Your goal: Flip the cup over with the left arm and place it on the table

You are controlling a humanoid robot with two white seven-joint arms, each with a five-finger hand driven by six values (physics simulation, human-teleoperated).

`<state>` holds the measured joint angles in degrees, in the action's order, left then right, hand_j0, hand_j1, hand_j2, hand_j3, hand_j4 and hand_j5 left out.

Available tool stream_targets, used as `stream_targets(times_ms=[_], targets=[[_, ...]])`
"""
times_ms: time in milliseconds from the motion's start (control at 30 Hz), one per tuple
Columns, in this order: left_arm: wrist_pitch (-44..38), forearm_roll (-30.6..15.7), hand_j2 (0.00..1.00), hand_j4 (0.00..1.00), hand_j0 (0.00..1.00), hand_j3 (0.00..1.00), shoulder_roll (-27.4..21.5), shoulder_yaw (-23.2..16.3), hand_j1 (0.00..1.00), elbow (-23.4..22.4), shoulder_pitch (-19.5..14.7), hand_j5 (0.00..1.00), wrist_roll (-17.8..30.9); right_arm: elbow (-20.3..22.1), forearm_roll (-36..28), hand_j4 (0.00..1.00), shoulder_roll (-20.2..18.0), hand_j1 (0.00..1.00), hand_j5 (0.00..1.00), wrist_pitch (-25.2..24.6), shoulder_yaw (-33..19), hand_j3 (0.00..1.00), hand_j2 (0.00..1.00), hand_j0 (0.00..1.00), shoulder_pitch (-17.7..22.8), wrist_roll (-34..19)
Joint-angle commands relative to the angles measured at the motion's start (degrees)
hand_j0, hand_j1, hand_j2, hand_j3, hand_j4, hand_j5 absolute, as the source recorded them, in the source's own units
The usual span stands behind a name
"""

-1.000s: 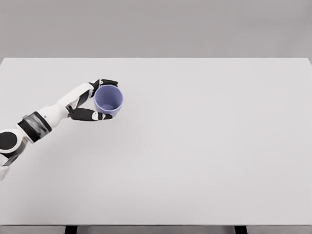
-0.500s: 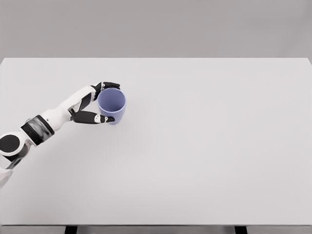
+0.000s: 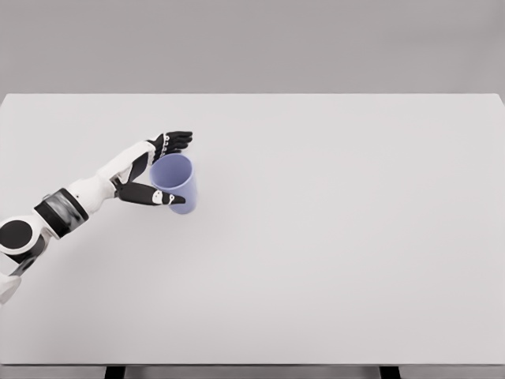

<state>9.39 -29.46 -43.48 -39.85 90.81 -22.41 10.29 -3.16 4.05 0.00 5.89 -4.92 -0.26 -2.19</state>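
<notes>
A lavender-blue cup (image 3: 174, 182) stands on the white table (image 3: 339, 245) at the left, mouth up and facing slightly toward the arm. My left hand (image 3: 183, 169) reaches in from the lower left and brackets it. The four fingers (image 3: 178, 140) stretch out just behind the rim, a little apart from it. The thumb (image 3: 158, 197) lies across the cup's near wall. The hand looks open around the cup rather than clamped on it. The right arm is out of view.
The table's far edge runs about 45 px behind the hand. Its left edge lies beneath the forearm (image 3: 87, 189). Two dark table legs (image 3: 115, 372) show at the bottom edge.
The cup has come down and slightly left onto the table. The thumb followed it down while the fingers stayed up and straightened, widening the hand's span.
</notes>
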Motion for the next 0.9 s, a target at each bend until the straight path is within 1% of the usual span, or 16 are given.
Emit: stream_targets(times_ms=[0,367,500,567,700,867], targets=[[0.02,-0.16,1.00,1.00,1.00,1.00,-0.11,0.03,1.00,0.33,0.00,1.00,0.00,0.00,-0.01,1.00,0.00,1.00,1.00,0.00,0.00,1.00,1.00,1.00,0.00,-0.01],[0.10,0.28,1.00,1.00,1.00,1.00,-0.90,0.38,1.00,1.65,0.00,1.00,0.08,0.00,-0.01,1.00,0.00,1.00,1.00,0.00,0.00,1.00,1.00,1.00,0.00,-0.01],[0.10,0.37,1.00,1.00,1.00,1.00,-1.16,1.26,1.00,2.44,1.23,1.00,0.08,0.00,-0.01,1.00,0.00,1.00,1.00,0.00,0.00,1.00,1.00,1.00,0.00,-0.01],[0.10,0.37,1.00,1.00,1.00,1.00,-2.39,1.88,1.00,2.44,1.93,1.00,0.08,0.00,-0.01,1.00,0.00,1.00,1.00,0.00,0.00,1.00,1.00,1.00,0.00,-0.01],[0.02,0.37,1.00,1.00,1.00,1.00,-3.54,2.40,1.00,2.36,2.11,1.00,0.08,0.00,-0.01,1.00,0.00,1.00,1.00,0.00,0.00,1.00,1.00,1.00,0.00,-0.01],[0.19,0.37,1.00,1.00,1.00,1.00,-3.62,2.49,1.00,3.06,1.93,1.00,0.08,0.00,-0.01,1.00,0.00,1.00,1.00,0.00,0.00,1.00,1.00,1.00,0.00,-0.01]])
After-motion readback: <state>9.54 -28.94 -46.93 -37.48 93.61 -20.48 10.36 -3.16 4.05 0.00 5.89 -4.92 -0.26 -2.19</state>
